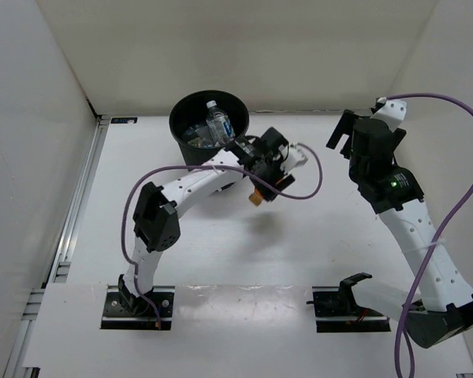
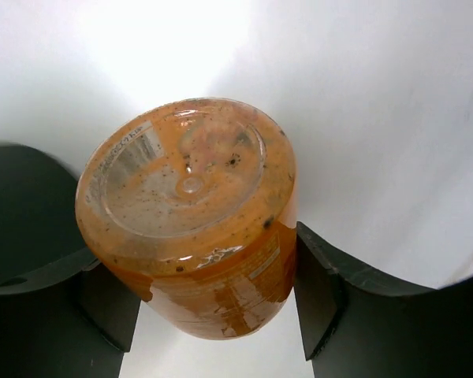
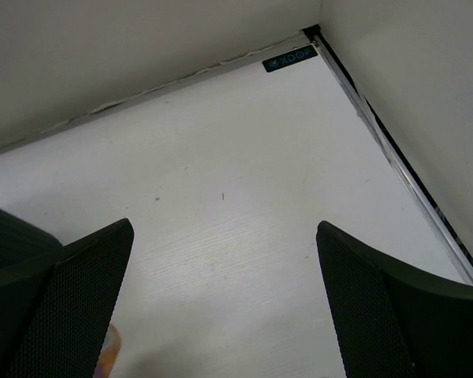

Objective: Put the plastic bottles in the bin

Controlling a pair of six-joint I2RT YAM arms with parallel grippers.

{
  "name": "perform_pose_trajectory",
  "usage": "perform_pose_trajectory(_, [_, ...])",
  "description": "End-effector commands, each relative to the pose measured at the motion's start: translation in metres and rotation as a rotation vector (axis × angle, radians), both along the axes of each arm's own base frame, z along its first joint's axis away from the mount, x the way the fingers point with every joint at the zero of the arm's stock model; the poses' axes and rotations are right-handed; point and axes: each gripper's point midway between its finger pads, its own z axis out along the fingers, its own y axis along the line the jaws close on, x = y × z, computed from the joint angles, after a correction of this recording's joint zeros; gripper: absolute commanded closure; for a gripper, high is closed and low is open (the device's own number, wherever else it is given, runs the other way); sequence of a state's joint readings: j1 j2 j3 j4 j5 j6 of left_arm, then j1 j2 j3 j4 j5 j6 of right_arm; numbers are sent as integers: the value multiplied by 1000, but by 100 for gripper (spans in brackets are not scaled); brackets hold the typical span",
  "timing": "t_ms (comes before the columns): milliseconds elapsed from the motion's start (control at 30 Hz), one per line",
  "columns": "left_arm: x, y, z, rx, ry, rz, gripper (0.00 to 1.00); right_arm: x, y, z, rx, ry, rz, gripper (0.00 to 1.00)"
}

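Note:
My left gripper (image 1: 260, 183) is shut on the orange bottle (image 1: 256, 197) and holds it above the table, just right of the black bin (image 1: 191, 150). In the left wrist view the orange bottle (image 2: 189, 213) fills the middle, its base towards the camera, clamped between the two black fingers (image 2: 323, 291). A clear water bottle with a blue label (image 1: 217, 124) lies inside the bin with other clear items I cannot make out. My right gripper (image 1: 340, 132) is open and empty, raised at the far right; its jaws stand wide apart (image 3: 221, 299). The other bottles are out of view.
White walls close the table at the back and sides. A metal rail (image 1: 79, 197) runs along the left edge. The right wrist view shows the table's back corner with a small label (image 3: 290, 59) and a small orange-tinted edge (image 3: 109, 350) that I cannot identify.

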State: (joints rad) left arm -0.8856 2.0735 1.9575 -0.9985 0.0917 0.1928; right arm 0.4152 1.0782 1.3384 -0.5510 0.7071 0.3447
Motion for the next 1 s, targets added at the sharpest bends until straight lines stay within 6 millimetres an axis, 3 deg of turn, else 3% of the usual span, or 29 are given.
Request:
perform_pose_trajectory(0, [25,6,165,-229,-371,9,90,10,-12,-2,70,-27,-78,0])
perform_pose_trajectory(67, [31,21,239,-332,-549,54,90,13,-21,-10,133,-11,-122,0])
perform_pose_trajectory(167, [45,58,327,-455,-795,214,90,13,-28,-33,200,46,-160,0])
perform_pose_trajectory(267, [66,104,373,-446,-941,359,87,13,-28,-48,204,87,-163,0])
perform_pose_trajectory(300, [76,113,372,-429,-956,379,83,12,-29,-50,201,96,-164,0])
perform_pose_trajectory(333, [91,136,373,-407,-975,434,80,11,-29,-54,198,104,-165,0])
perform_pose_trajectory(367, [102,146,363,-376,-970,459,78,11,-29,-54,198,104,-165,0])
perform_pose_trajectory(433, [120,155,337,-345,-919,463,78,10,-27,-56,199,115,-158,0])
perform_pose_trajectory(467, [137,169,308,-306,-864,511,78,11,-27,-52,203,105,-157,0])
perform_pose_trajectory(533, [152,179,280,-281,-803,551,77,10,-28,-49,203,104,-157,0])
perform_pose_trajectory(567, [162,189,255,-256,-753,584,74,9,-26,-45,198,106,-143,0])
perform_pose_trajectory(700, [169,198,224,-260,-660,611,54,7,-28,-43,166,117,-130,0])
perform_pose_trajectory(733, [169,198,218,-268,-638,596,42,3,-29,-42,166,118,-131,0])
perform_pose_trajectory(833, [158,197,238,-319,-654,582,16,1,-30,-39,170,107,-129,0])
perform_pose_trajectory(867, [157,193,238,-313,-658,564,0,-1,-30,-40,170,107,-129,0])
perform_pose_trajectory(967, [151,204,257,-298,-717,599,0,-4,-29,-39,174,109,-120,0])
